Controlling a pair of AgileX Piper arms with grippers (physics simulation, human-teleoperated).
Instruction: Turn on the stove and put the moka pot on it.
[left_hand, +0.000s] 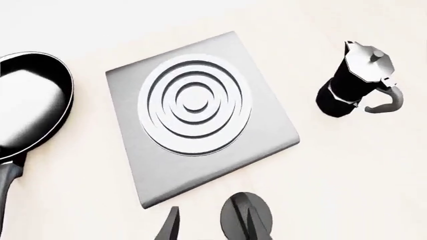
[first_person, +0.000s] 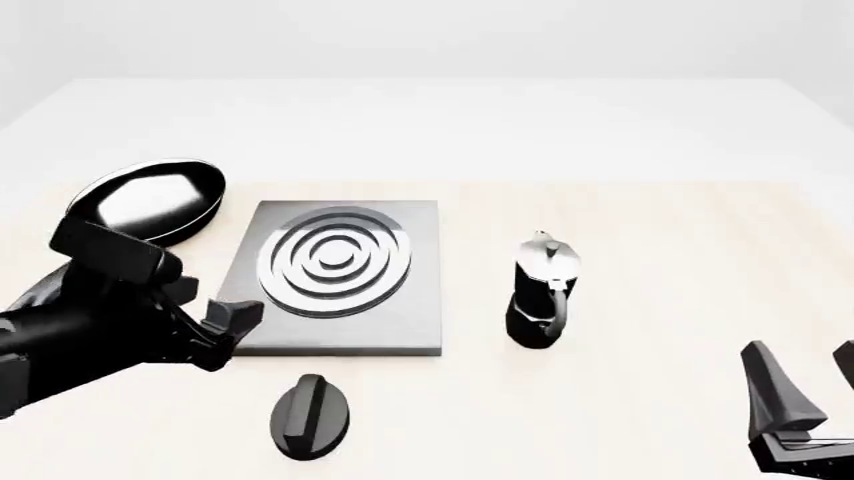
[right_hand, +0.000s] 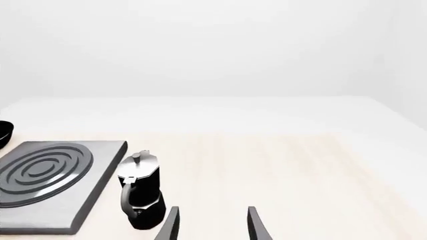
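Grey stove (first_person: 400, 310) mid-table, knob (first_person: 310, 414) just in front, its ridge running near-far | pot (first_person: 542, 293) upright right of stove, handle toward camera, spout away | left gripper (first_person: 230, 332) released, above stove's left-front corner | right gripper (first_person: 805, 385) released, low right

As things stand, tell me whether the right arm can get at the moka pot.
Probably yes. The right gripper is open and holds nothing, and the moka pot stands upright on bare table beside the stove, not touching it. Nothing lies between the fingers and the pot.
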